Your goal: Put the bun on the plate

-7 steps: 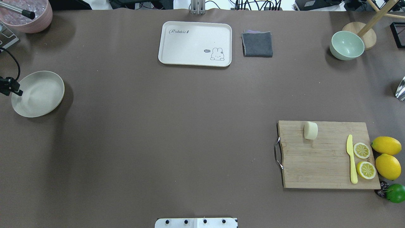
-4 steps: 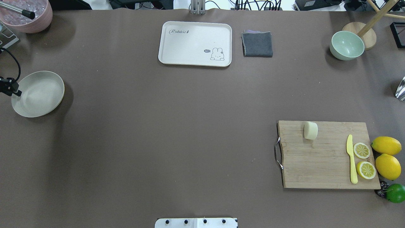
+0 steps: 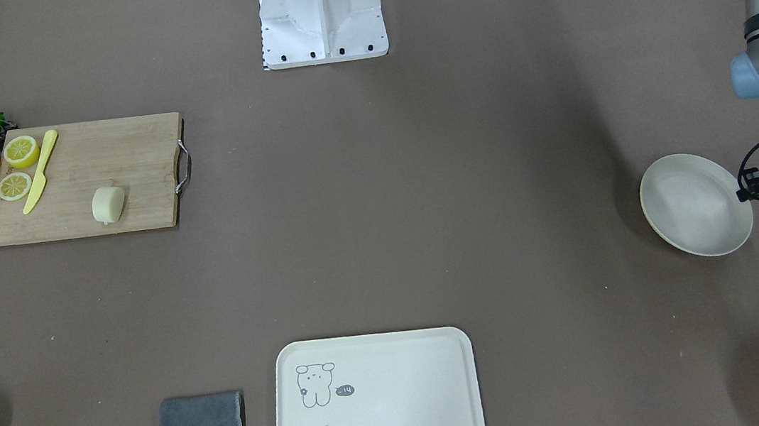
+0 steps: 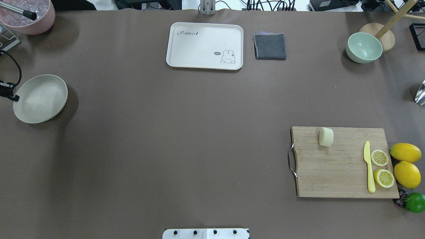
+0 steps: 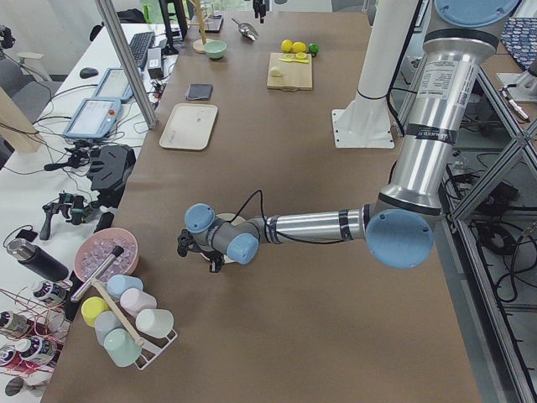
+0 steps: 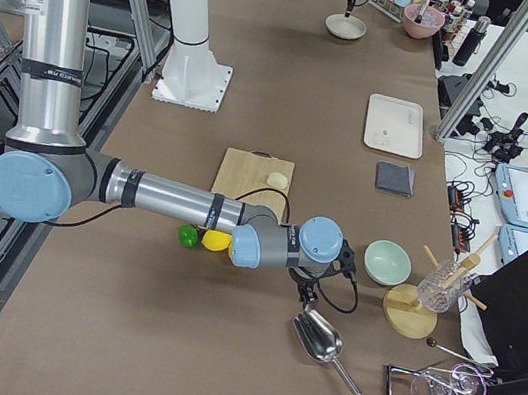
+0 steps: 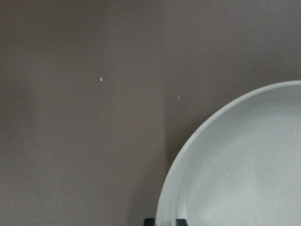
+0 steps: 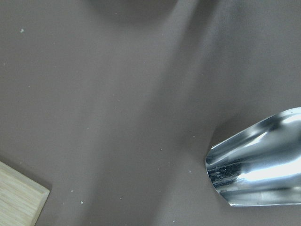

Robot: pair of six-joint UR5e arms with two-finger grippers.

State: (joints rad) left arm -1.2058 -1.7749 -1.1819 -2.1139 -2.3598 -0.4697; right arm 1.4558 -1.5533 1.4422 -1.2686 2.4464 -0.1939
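Cream-white plate is empty; the left gripper has closed in on its rim since 1 second ago. The bun stays on the bamboo cutting board, well apart, nearer the right gripper, which probably fetches it. I cannot tell either gripper's jaw state.

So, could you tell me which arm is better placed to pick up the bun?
Right. The bun lies on the cutting board at the robot's right, and the right arm reaches out just past that board, near the metal scoop. The left arm is at the plate, at the table's other end.
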